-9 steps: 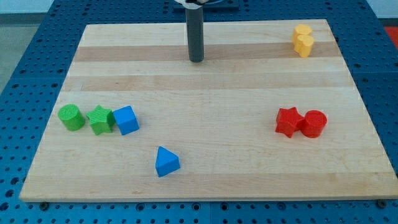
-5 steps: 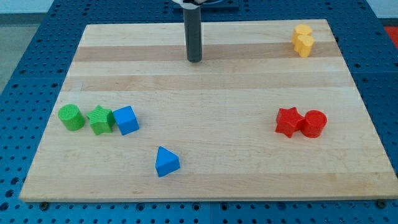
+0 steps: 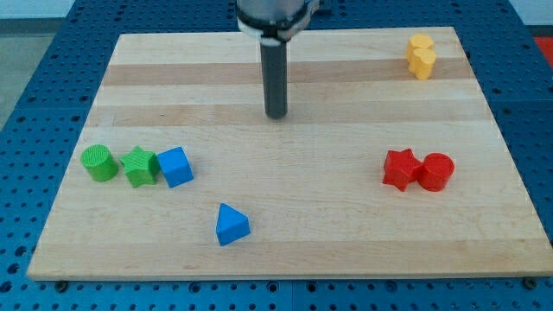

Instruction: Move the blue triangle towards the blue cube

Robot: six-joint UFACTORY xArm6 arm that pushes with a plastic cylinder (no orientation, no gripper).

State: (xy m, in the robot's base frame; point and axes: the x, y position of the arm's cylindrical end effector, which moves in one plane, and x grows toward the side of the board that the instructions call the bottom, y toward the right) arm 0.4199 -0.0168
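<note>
The blue triangle (image 3: pixel 231 225) lies near the board's bottom edge, left of centre. The blue cube (image 3: pixel 175 167) sits up and to its left, touching a green star. My tip (image 3: pixel 276 114) is on the board above the centre, well above and a little right of the blue triangle, touching no block.
A green star (image 3: pixel 139 167) and a green cylinder (image 3: pixel 99 162) stand in a row left of the blue cube. A red star (image 3: pixel 401 169) and a red cylinder (image 3: pixel 437 171) sit at the right. Two yellow blocks (image 3: pixel 421 55) sit at the top right. The wooden board (image 3: pixel 294 259) lies on a blue pegboard.
My tip has moved down the view, from near the board's top edge towards the centre. No block has moved.
</note>
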